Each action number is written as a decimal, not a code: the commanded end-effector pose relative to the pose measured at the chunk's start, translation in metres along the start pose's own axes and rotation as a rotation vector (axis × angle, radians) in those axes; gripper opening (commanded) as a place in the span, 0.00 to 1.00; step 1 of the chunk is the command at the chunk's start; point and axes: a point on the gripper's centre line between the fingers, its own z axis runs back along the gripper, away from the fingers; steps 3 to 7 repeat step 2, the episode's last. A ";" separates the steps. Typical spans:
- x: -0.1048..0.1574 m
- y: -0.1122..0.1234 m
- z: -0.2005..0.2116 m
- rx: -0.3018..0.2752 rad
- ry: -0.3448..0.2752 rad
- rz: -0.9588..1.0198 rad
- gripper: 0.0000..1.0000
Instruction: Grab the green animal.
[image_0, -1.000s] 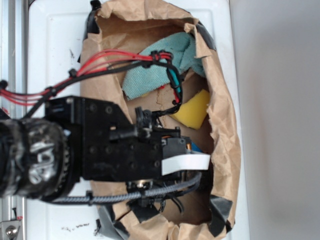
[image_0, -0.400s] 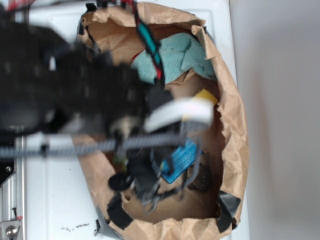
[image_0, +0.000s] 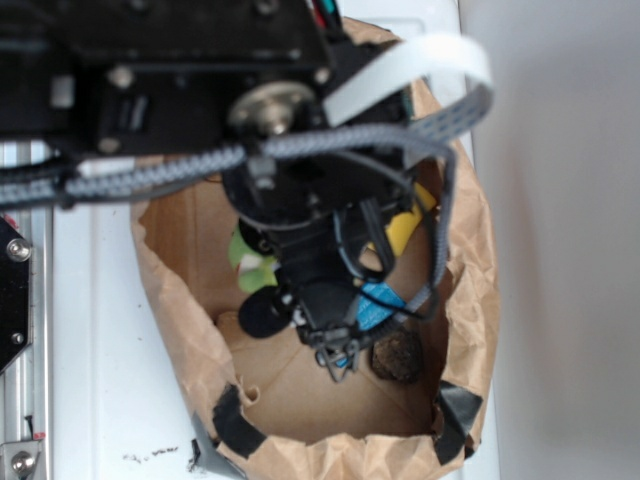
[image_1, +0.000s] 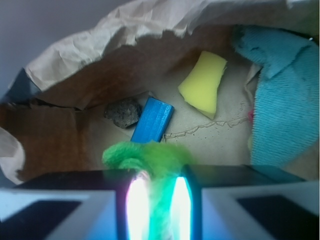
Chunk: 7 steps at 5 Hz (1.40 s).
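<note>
- My gripper (image_1: 159, 200) is nearly closed — its fingers squeeze the green animal (image_1: 150, 157).
- The blue block (image_1: 152, 120) sits at 12 o'clock from it — yellow sponge (image_1: 202, 85) at 1 o'clock.

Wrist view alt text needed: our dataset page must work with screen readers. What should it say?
The claw grips the green animal, a fuzzy lime-green plush, between its fingers at the bottom of the frame. Behind, inside a brown paper-lined bin, lie a blue block, a dark lumpy object, a yellow sponge wedge and a teal cloth.
</note>
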 end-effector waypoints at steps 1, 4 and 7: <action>-0.004 -0.010 0.055 0.091 -0.210 -0.071 0.00; -0.001 -0.007 0.049 0.105 -0.158 -0.042 0.00; -0.001 -0.007 0.049 0.105 -0.158 -0.042 0.00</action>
